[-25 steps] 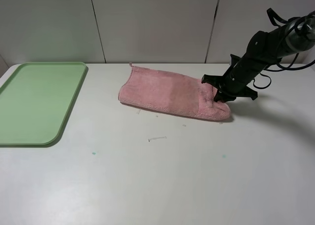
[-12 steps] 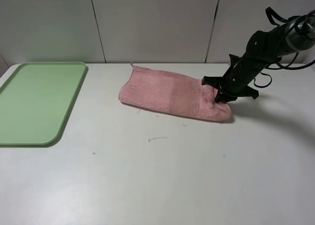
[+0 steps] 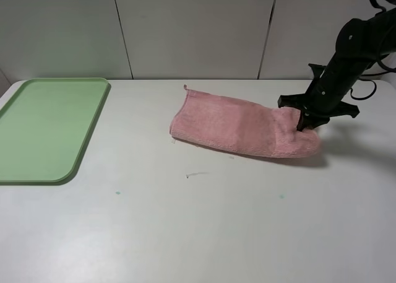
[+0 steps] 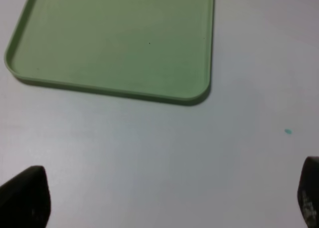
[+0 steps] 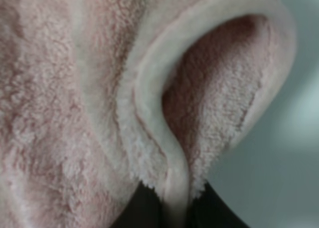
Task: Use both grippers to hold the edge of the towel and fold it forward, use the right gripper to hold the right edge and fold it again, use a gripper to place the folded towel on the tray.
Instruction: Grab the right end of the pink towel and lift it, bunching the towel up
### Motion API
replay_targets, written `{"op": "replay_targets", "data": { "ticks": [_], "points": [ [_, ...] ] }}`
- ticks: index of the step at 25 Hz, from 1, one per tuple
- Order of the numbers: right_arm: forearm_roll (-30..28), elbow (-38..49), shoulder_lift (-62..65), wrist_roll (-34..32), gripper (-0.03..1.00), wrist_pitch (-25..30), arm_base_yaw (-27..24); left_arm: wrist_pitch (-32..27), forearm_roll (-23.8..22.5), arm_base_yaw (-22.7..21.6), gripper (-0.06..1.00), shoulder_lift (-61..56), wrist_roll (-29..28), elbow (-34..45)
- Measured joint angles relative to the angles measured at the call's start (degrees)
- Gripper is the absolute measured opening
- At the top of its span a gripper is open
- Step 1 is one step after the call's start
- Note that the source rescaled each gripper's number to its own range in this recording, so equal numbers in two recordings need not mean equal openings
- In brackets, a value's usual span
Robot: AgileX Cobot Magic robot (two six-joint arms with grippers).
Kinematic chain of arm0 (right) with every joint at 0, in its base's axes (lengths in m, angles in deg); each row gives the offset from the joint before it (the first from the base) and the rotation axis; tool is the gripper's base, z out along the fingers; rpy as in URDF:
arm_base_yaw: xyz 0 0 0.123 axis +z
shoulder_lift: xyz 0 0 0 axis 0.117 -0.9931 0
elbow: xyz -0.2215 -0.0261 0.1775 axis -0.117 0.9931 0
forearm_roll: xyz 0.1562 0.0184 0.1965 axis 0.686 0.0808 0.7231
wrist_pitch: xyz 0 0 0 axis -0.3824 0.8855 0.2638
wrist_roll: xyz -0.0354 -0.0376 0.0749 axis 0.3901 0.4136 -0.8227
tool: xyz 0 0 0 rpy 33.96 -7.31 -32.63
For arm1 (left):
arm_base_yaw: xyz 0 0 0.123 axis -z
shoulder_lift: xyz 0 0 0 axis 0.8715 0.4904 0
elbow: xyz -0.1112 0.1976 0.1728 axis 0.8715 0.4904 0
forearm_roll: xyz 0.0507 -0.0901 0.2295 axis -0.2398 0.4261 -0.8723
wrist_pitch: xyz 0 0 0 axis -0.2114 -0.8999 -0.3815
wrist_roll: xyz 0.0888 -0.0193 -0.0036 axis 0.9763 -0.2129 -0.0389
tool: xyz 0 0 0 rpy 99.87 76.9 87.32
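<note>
R claw (image 3: 303,123) clamps hem (image 5: 142,88) of towel (image 3: 238,127), which lies on table (image 3: 204,233), not in tray (image 3: 46,125); L claw (image 4: 167,195) spread wide.

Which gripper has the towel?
The right gripper, pinching the towel at its right hem; the left gripper hangs open near the tray, holding nothing.

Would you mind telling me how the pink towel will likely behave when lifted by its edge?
The towel will probably sag limply: its hem curls loosely where the right gripper pinches it. Its fluffy pile likely resists slipping. Pushed, it would probably bunch up rather than slide.
</note>
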Motion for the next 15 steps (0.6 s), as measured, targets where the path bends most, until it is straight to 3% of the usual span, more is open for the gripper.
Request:
{"op": "replay_targets", "data": {
  "ticks": [15],
  "points": [
    [-7.0,3.7,9.6,0.0,0.06,7.2,-8.0,0.0,0.0,0.0,1.0,0.0,0.0,0.0]
  ]
}}
